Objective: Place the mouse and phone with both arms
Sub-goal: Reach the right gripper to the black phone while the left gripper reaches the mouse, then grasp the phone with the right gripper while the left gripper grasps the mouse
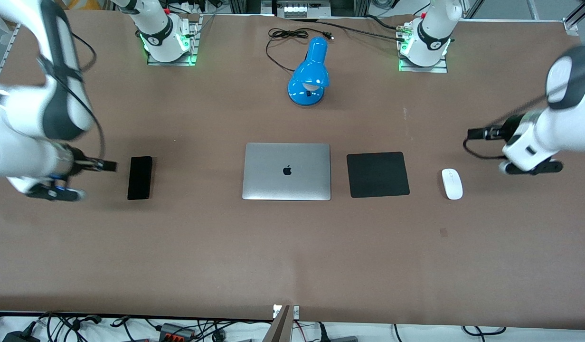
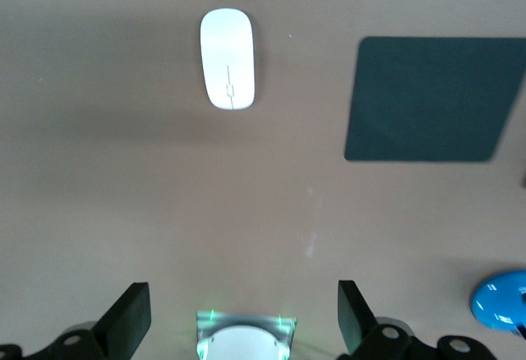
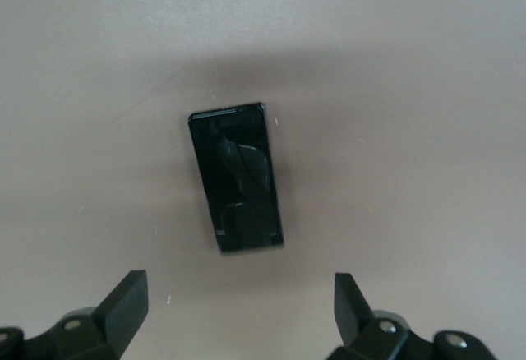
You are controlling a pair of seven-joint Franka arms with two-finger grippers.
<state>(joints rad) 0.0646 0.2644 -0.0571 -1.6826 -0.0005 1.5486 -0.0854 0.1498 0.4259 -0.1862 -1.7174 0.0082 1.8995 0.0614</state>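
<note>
A: Where are the mouse and the phone, taking the laptop (image 1: 287, 171) as the landmark?

B: The mouse (image 1: 452, 184) lies flat on the table (image 1: 292, 247) toward the left arm's end from the laptop, with the black pad (image 1: 378, 174) between the two. It sits just beside the pad without touching it. The phone (image 1: 140, 177) lies flat toward the right arm's end from the laptop, well apart from it.

A: And the claws?

B: The left gripper (image 2: 244, 319) hangs over bare table, further from the laptop than the mouse is. Its fingers (image 2: 131, 317) are spread wide and hold nothing. The right gripper (image 3: 240, 306) hangs over the table just past the phone, away from the laptop. Its fingers (image 3: 123, 301) are also spread wide with nothing between them.

A: Anything else around the laptop?

B: A blue lamp (image 1: 310, 73) stands farther from the front camera than the laptop, its black cord (image 1: 285, 35) coiled on the table beside it.
</note>
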